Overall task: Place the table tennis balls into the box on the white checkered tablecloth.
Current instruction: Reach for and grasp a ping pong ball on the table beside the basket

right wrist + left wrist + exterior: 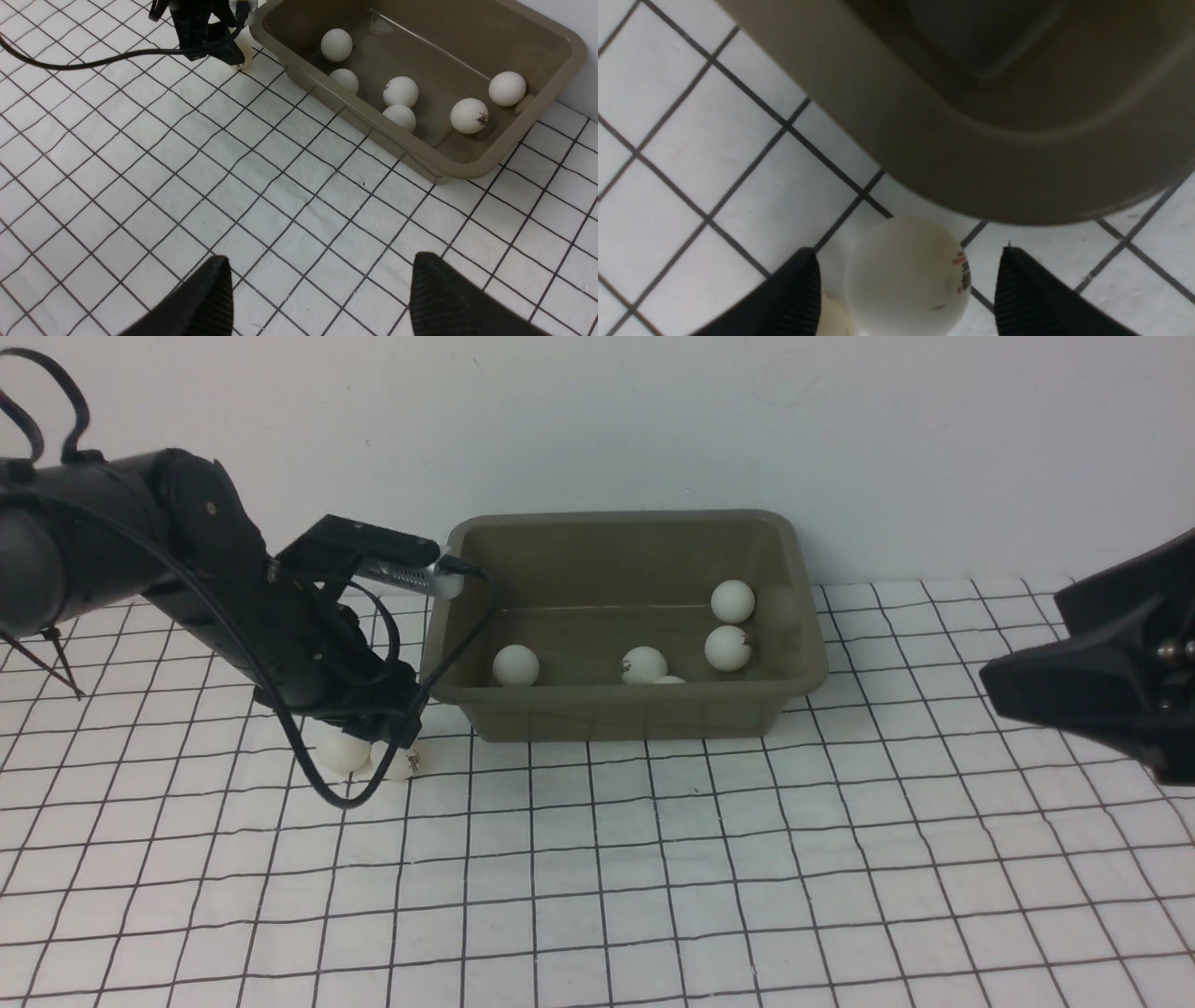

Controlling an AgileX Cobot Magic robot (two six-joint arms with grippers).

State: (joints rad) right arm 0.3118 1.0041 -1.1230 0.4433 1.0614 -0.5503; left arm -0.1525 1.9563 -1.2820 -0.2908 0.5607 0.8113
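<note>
The olive-grey box [467,616] stands on the white checkered tablecloth [653,859] at the back middle. Several white table tennis balls [516,665] lie inside it, and the right wrist view shows them too [400,91]. Two more balls rest on the cloth just off the box's front left corner, one [344,753] beside the other [403,763]. My left gripper [397,742] is lowered over them. It is open, its fingers [803,294] on either side of one logo-marked ball [908,275] with gaps on both sides. My right gripper [320,255] hangs open and empty over the cloth at the far right [1004,681].
The box's outer wall [952,154] rises close beyond the straddled ball. A second ball [833,319] peeks out beside one finger. A black cable [317,784] loops down from the left arm to the cloth. A pale wall stands behind the box.
</note>
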